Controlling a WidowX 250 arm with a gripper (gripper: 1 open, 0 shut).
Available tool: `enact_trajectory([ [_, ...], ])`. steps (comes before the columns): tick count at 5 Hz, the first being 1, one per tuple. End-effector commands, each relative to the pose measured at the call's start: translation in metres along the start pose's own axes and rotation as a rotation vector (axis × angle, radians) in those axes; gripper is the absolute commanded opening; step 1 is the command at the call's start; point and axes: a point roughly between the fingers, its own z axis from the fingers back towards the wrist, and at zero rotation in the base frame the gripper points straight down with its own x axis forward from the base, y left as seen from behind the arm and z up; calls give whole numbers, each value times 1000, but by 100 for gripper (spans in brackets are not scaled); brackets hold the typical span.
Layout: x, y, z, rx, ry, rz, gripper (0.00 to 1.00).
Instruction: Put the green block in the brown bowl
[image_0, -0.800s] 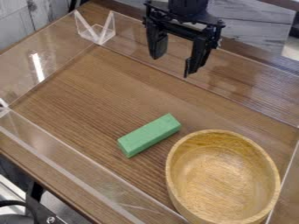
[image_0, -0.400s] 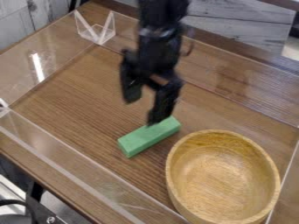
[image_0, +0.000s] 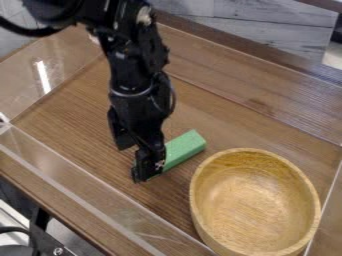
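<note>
The black robot arm reaches in from the upper left and bends down steeply, its wrist almost vertical above the near end of the small bright green rectangular block (image_0: 178, 151), the landmark here. The black claw (image_0: 139, 158) points straight down at that left end of the block, low over the wooden tabletop (image_0: 254, 95). Its jaws stand spread wide, one finger (image_0: 144, 168) dropping just beside the block's near-left end, the other on the far side. The jaws are not closed on the block.
</note>
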Motion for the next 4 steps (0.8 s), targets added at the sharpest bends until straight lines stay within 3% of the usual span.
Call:
enact_trajectory([
  [1, 7, 6, -2, 14, -34, -6, 100],
  [4, 14, 12, -19, 11, -52, -7, 100],
])
